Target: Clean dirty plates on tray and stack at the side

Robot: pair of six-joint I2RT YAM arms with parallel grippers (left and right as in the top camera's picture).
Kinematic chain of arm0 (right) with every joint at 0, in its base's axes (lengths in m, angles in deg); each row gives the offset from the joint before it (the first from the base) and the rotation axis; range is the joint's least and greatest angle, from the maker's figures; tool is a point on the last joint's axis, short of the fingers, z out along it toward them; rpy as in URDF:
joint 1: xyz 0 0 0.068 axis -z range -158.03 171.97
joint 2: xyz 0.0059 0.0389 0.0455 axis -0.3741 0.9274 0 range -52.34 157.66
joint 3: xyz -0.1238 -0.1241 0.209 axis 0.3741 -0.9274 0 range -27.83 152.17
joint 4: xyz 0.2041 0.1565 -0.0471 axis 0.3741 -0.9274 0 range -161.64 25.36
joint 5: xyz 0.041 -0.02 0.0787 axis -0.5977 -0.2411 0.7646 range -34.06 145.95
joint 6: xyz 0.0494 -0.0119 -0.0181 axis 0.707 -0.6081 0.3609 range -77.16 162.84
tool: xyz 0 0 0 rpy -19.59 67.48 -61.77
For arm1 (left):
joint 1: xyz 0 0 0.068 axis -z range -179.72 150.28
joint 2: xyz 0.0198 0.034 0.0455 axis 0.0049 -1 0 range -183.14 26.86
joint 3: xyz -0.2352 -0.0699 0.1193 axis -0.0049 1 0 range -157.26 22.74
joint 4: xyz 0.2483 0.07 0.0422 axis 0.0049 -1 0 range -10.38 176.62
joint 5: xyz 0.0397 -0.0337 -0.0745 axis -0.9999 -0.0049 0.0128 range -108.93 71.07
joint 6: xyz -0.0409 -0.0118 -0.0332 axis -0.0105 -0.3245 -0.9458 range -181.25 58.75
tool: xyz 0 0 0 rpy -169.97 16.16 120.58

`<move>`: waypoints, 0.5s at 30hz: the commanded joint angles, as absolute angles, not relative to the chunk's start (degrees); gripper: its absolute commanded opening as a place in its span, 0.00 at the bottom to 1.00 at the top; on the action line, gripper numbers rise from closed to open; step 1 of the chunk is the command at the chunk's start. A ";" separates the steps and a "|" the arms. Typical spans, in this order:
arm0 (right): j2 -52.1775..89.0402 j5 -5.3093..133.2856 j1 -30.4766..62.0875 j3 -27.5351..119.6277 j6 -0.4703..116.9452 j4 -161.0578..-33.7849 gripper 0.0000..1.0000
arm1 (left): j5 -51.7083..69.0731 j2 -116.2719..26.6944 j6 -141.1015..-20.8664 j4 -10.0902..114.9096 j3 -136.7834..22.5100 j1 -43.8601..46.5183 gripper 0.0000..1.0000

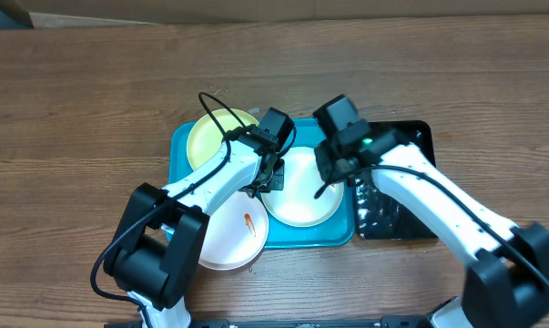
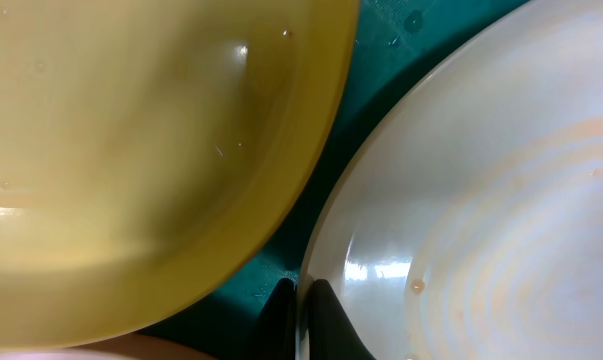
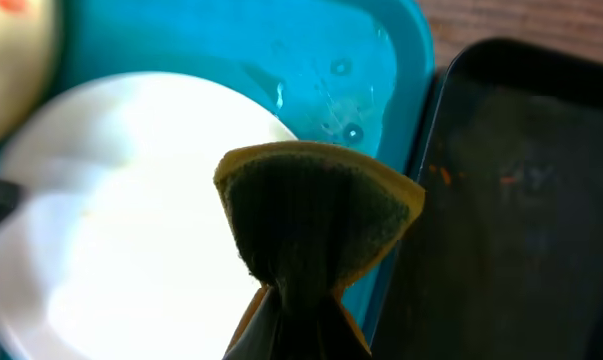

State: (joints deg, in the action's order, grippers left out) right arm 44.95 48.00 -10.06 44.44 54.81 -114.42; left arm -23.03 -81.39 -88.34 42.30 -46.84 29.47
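Wooden table [image 1: 92, 91]; left hand [image 2: 303, 305] pinches white plate [image 1: 303, 196] rim, right hand [image 1: 333, 178] clamps sponge [image 3: 316, 215].

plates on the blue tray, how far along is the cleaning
Done: nothing stacked aside yet. In hand: left gripper pinches the rim of the round white plate on the turquoise plastic tray; right gripper holds a yellow-green sponge above its edge. Left: the smeared white plate, the pale yellow-green plate, then stacking.

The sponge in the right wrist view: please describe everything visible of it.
The sponge is yellow foam with a dark green scouring face toward the camera. The right claw pinches its lower end, so it creases and fans upward. It hangs over the white plate and the turquoise tray, beside the black tray. Whether it touches the plate is unclear.
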 commanded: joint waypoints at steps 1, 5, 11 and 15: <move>49.15 44.37 -10.89 45.07 54.26 -113.93 0.04 | -23.93 -82.22 -89.78 41.95 -46.43 28.68 0.04; 53.13 43.04 -11.02 45.07 52.80 -112.25 0.04 | -23.93 -82.22 -89.76 41.82 -46.43 28.68 0.04; 56.71 43.10 -11.02 44.64 52.80 -111.88 0.04 | -23.78 -82.22 -89.78 41.97 -46.43 28.68 0.04; 60.15 44.59 -11.07 44.37 52.80 -111.51 0.04 | -23.78 -82.22 -89.76 41.86 -46.43 28.68 0.04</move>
State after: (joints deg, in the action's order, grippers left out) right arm 56.89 44.44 -10.81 44.44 53.19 -111.73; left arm -22.77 -81.39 -88.34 42.28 -46.84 29.38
